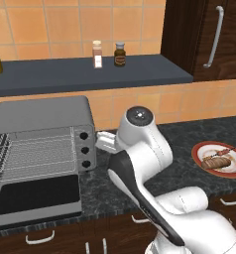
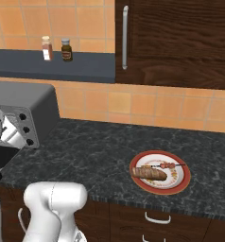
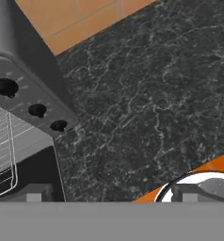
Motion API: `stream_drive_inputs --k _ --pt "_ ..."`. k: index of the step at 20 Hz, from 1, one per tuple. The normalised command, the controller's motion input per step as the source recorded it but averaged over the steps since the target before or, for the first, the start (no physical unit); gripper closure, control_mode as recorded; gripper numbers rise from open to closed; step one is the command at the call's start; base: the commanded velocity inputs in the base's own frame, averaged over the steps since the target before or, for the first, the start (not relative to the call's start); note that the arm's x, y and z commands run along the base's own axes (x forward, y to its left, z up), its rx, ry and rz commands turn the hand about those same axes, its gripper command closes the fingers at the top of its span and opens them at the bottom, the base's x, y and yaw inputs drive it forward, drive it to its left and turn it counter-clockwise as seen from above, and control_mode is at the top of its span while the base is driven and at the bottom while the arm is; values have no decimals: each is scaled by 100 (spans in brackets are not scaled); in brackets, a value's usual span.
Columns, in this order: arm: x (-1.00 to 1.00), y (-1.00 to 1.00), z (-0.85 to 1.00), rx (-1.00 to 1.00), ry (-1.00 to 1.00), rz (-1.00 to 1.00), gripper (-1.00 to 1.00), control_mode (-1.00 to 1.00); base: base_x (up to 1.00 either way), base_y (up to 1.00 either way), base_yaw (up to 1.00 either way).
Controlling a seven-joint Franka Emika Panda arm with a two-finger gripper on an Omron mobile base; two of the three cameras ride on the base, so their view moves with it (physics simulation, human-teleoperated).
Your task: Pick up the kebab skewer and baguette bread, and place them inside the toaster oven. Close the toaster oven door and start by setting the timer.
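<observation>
Waiting on red-rimmed plate (image 2: pixel 177 187): slim meat-chunk kebab skewer (image 2: pixel 167 166), golden slashed baguette bread (image 2: pixel 149 173)
Boxy grey toaster oven (image 1: pixel 40 115): racks bare, dark glass toaster oven door (image 1: pixel 36 195) down
Two-finger gripper (image 3: pixel 112 194): spread wide, holding nothing
Left: everything

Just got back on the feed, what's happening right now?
Nothing is held yet. The gripper hangs open over the dark counter, between the toaster oven and the plate. The toaster oven door is folded down, racks exposed. The kebab skewer and baguette bread lie on the plate, untouched.
</observation>
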Motion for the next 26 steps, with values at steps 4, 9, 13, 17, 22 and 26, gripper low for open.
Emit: stream_drive_inputs --k 4,9,13,17,22,26 --pt "-5 -100 17 15 7 -28 -100 -100 0 0 0" --pt "-11 -100 16 17 10 -29 -100 -100 0 0 0" --pt "-14 -100 4 19 10 -24 -100 -100 0 0 0" --pt "-1 -95 0 18 2 -7 -100 -100 0 0 0" --pt "-1 -95 0 2 14 -2 -100 -100 0 0 0" --pt "-3 -88 0 0 19 -3 -100 -100 0 0 0"
